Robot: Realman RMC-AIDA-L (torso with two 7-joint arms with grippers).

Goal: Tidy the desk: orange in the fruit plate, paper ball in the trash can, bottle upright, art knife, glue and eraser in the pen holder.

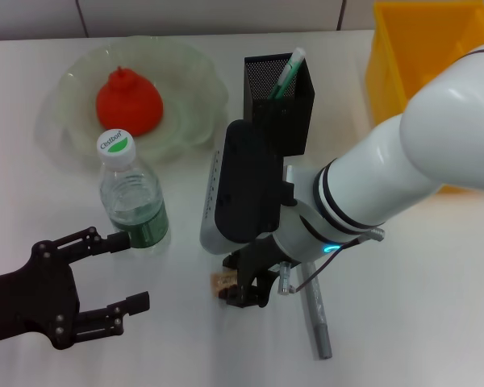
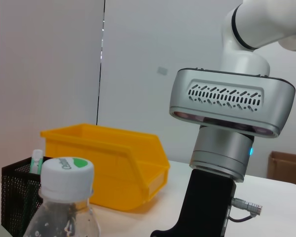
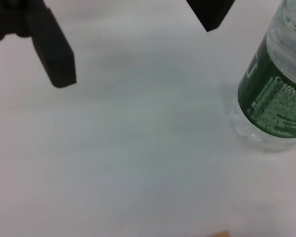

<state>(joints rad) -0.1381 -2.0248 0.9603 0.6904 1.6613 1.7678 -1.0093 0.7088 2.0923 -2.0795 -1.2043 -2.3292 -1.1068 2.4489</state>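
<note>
The orange (image 1: 127, 101) lies in the fruit plate (image 1: 195, 81) at the back left. The bottle (image 1: 133, 197) stands upright in front of the plate; it also shows in the left wrist view (image 2: 64, 197) and the right wrist view (image 3: 276, 94). The pen holder (image 1: 280, 97) holds a green-white stick. My right gripper (image 1: 246, 294) is down at the desk, right beside the eraser (image 1: 223, 280). A grey art knife (image 1: 318, 318) lies just right of it. My left gripper (image 1: 125, 272) is open and empty, front left, near the bottle's base. No paper ball is in view.
The yellow trash can (image 1: 423, 56) stands at the back right, partly behind my right arm (image 1: 387, 177); it also shows in the left wrist view (image 2: 108, 163). The white desk (image 1: 436, 306) runs to the front right.
</note>
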